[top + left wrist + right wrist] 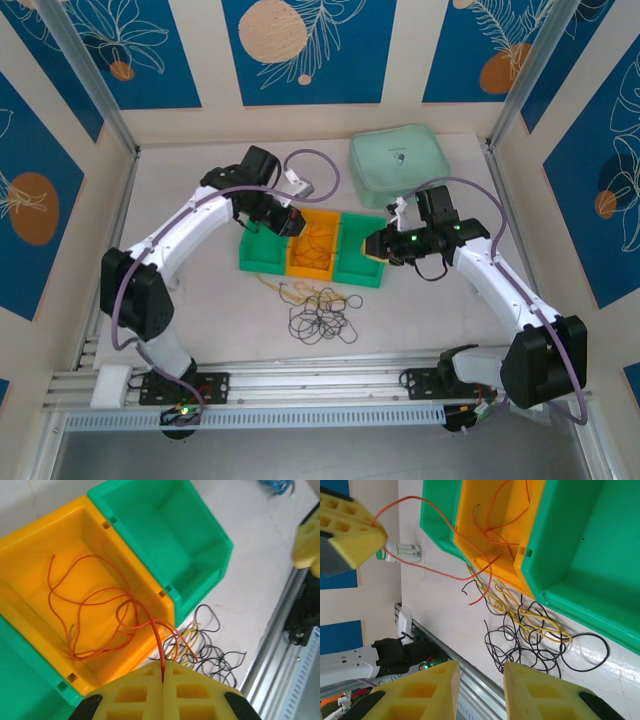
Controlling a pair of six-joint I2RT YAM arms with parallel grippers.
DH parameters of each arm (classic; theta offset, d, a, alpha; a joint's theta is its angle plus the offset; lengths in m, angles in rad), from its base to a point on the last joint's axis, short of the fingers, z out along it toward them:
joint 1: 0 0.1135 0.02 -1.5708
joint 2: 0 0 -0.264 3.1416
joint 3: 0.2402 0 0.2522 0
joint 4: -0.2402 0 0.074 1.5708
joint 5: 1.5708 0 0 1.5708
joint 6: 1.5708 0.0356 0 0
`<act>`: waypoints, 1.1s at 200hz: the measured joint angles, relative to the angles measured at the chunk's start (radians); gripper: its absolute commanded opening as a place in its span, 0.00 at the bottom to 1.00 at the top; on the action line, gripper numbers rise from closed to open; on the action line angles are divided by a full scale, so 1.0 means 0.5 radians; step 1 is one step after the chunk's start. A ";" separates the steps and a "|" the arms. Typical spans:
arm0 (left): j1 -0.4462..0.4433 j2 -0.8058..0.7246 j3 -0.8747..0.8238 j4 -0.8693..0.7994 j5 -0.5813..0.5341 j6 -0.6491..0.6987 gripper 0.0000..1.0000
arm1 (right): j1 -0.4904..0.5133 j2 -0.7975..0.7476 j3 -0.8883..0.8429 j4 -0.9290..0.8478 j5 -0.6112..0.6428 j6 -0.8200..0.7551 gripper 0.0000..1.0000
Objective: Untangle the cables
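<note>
A: Closest to lens, noted left gripper [162, 677], pads pressed together and pinching one orange cable [155, 635].

B: Confirmed. Traced that strand from the pads down into the orange bin [65, 527], lying there among more orange loops on the floor.

A: Logged right gripper [481, 675] with jaws spread, gripping nothing, hanging over the table [440, 625] near the right-hand green bin [590, 555].

B: Agreed. Found black cables [520, 652] tangled on the table just in front of the bins, mixed with yellow cables [530, 622].

A: Noted the yellow ones reaching up to the orange bin's front edge; touching or just short, cannot tell.

B: Recorded orange bin set between two green bins, walls side by side. From above, placed left gripper over the orange bin.
</note>
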 measured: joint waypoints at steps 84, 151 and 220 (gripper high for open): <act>0.000 0.256 -0.026 0.214 -0.132 -0.030 0.29 | 0.211 0.068 0.027 -0.175 0.227 -0.114 0.31; 0.005 0.213 -0.116 0.429 -0.130 -0.236 0.38 | 0.562 0.132 0.099 -0.436 0.539 -0.195 0.31; 0.009 -0.491 -0.436 0.506 -0.056 -0.491 0.39 | 0.955 0.133 -0.243 -0.426 0.632 -0.049 0.37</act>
